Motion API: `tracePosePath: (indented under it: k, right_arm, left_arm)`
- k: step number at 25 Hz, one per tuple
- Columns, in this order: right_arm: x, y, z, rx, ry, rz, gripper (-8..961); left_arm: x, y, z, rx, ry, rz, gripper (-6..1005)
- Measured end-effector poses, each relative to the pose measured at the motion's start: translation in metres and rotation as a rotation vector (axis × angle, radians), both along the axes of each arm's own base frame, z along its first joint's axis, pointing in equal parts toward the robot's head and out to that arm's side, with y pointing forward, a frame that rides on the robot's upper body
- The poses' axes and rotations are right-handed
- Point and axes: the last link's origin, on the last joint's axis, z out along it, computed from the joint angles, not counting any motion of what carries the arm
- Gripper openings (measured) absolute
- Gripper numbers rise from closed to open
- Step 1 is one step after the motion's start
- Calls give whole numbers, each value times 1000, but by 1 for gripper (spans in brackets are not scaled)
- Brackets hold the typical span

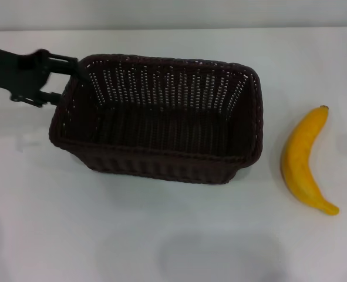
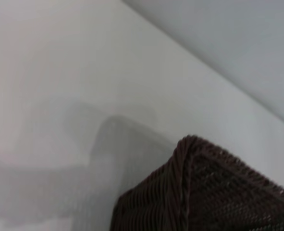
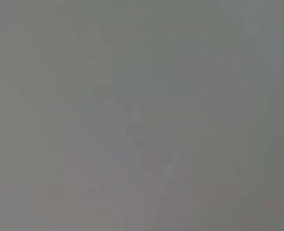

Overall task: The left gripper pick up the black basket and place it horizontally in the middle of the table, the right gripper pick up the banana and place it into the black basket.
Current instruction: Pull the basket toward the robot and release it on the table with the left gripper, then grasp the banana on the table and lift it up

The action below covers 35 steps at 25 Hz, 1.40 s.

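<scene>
The black basket (image 1: 161, 120) lies lengthwise across the middle of the white table (image 1: 161, 235), its opening facing up and nothing inside it. My left gripper (image 1: 64, 79) reaches in from the left and meets the basket's left end at the rim. The left wrist view shows only one woven corner of the basket (image 2: 204, 192) and its shadow on the table. The yellow banana (image 1: 305, 161) lies on the table to the right of the basket, apart from it, with its stem end pointing away from me. The right gripper is out of view; the right wrist view is plain grey.
Bare tabletop (image 1: 132, 247) stretches in front of the basket and between the basket and the banana. The table's far edge (image 1: 220, 28) runs just behind the basket, with a grey wall beyond it.
</scene>
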Motion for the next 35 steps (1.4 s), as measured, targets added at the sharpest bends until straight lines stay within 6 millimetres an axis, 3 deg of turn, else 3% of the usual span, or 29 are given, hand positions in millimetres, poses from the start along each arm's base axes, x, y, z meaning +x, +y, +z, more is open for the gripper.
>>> tracePosePath:
  k: [6, 7, 15, 35]
  right_arm:
    - [3, -4, 0, -3, 2, -9, 859]
    - [3, -3, 0, -7, -2, -7, 859]
    - [0, 3, 0, -77, -54, -23, 858]
    - [-13, 10, 22, -180, -12, 51, 858]
  left_arm:
    - [-14, -3, 28, 74, -9, -14, 865]
    - [-17, -3, 44, 133, -4, -55, 864]
    - [-37, -7, 85, 458, -29, -242, 860]
    - [-71, -32, 83, 895, 43, -434, 854]
